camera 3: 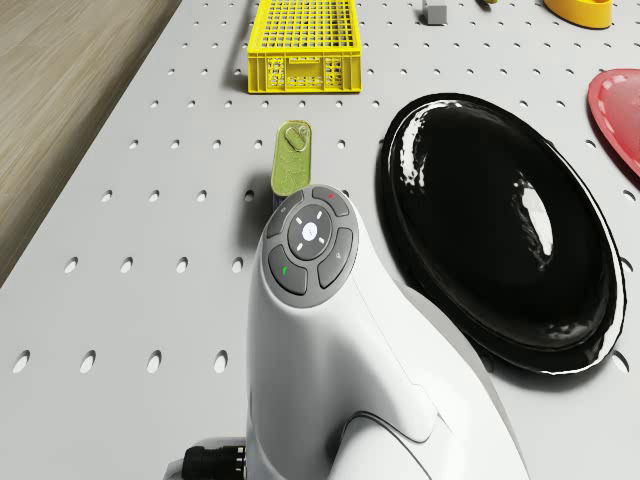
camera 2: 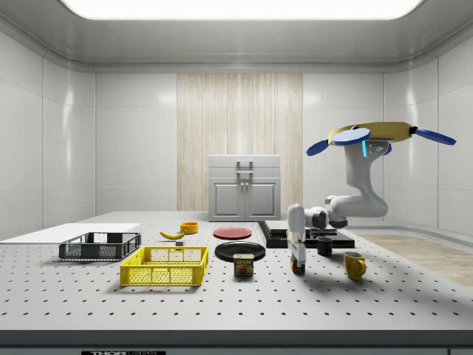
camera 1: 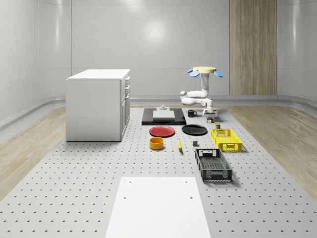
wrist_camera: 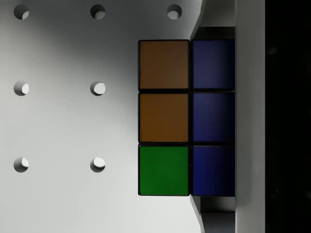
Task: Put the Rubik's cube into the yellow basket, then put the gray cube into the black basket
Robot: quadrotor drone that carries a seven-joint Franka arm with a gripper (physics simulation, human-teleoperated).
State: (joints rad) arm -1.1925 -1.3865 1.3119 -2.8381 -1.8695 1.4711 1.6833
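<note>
A: Side view entry: drone (camera 2: 377, 137) hovers above the table (camera 2: 222, 303), arm (camera 2: 362, 196) bent down, gripper (camera 2: 298, 262) vertical at the table surface. Landmark = yellow basket (camera 2: 165, 265).

B: Rubik's cube (camera 2: 298, 259)?

A: On the table between the fingers, well to the side view's right of the yellow basket, past the tin can (camera 2: 243, 264). Wrist view: cube (wrist_camera: 187, 118) close up, orange, green and blue squares, one finger (wrist_camera: 250, 116) flush against its blue side. Gripper looks pinched on the cube; the cube appears to be resting on the table.

B: Gray cube?

A: Whole-scene view: small gray cube (camera 1: 195, 144) just to the view's left of the yellow basket (camera 1: 226, 139), on the table. Black basket (camera 1: 213, 165) sits just in front of the yellow one, nearer the camera. Black plate (camera 1: 194, 130) lies behind, left of the yellow basket.
</note>
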